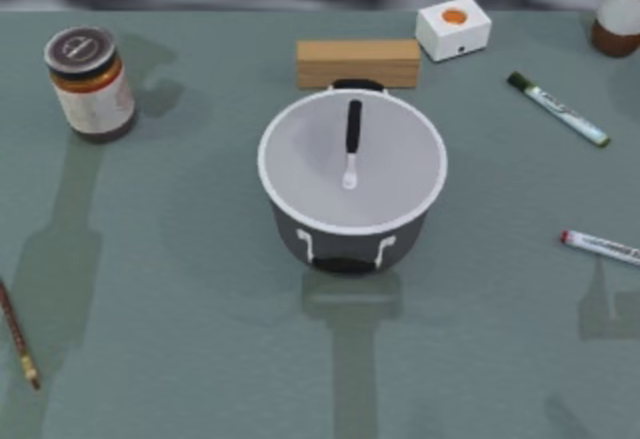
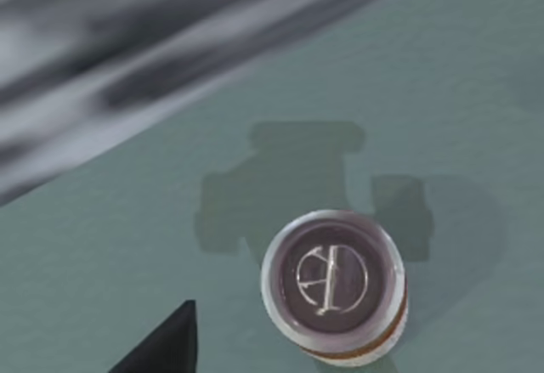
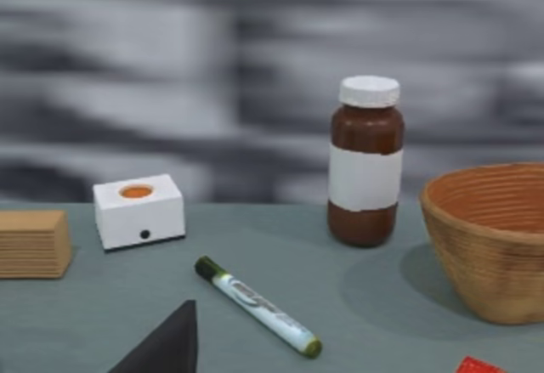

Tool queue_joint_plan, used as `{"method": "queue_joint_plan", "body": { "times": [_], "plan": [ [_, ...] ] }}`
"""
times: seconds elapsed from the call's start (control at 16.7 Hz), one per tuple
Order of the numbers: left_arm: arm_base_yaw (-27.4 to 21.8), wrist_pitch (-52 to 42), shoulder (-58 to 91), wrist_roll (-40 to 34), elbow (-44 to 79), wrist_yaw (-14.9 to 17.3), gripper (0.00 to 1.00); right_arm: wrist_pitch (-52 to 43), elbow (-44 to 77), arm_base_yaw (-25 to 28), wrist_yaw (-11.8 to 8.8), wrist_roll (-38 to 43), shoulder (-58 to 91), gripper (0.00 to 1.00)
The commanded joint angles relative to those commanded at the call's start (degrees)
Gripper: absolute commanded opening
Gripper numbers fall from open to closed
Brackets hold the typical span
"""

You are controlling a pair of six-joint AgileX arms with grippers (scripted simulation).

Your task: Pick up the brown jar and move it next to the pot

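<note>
Here, the brown jar point(image 1: 90, 82) stands upright on the bench point(image 1: 180, 339) near the far left corner in the top view, well apart from the pot point(image 1: 351, 177); its dark round lid is on, and its white label faces the front; the pot sits in the middle of the bench, with its pale lid on and the black-and-white bar handle on top.

In the left wrist view, the brown jar point(image 2: 334, 286) is seen from above, with a light mark on its lid; one dark tip of the left tool point(image 2: 166, 347) pokes in at the picture's edge, off to one side of the jar and not touching it; I cannot tell how far open this tool is, and it holds nothing that I can see.

In the right wrist view, a dark tip of the right tool point(image 3: 166, 347) shows too; I cannot tell if it is open or closed; past it lie a green-capped marker point(image 3: 257, 306), a white box point(image 3: 139, 211) with an orange spot, a wooden block point(image 3: 32, 244), a brown bottle point(image 3: 366, 161) with a white cap, and a woven bowl point(image 3: 489, 237).

In the top view, a red-capped marker point(image 1: 600, 246) lies near the right edge, and a pencil point(image 1: 18, 334) lies at the left edge.
</note>
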Motion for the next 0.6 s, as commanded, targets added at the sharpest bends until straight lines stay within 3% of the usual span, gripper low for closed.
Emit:
{"method": "queue_joint_plan", "body": {
  "times": [0.3,0.6],
  "plan": [
    [1.29,-10.28,23.56,4.67,21.42,0.22,1.00,0.00,0.00,0.00,0.00,0.00,0.00,1.00],
    [2.42,-18.71,40.41,6.92,33.04,-0.06,1.00,0.00,0.00,0.00,0.00,0.00,0.00,1.00]
  ]
}}
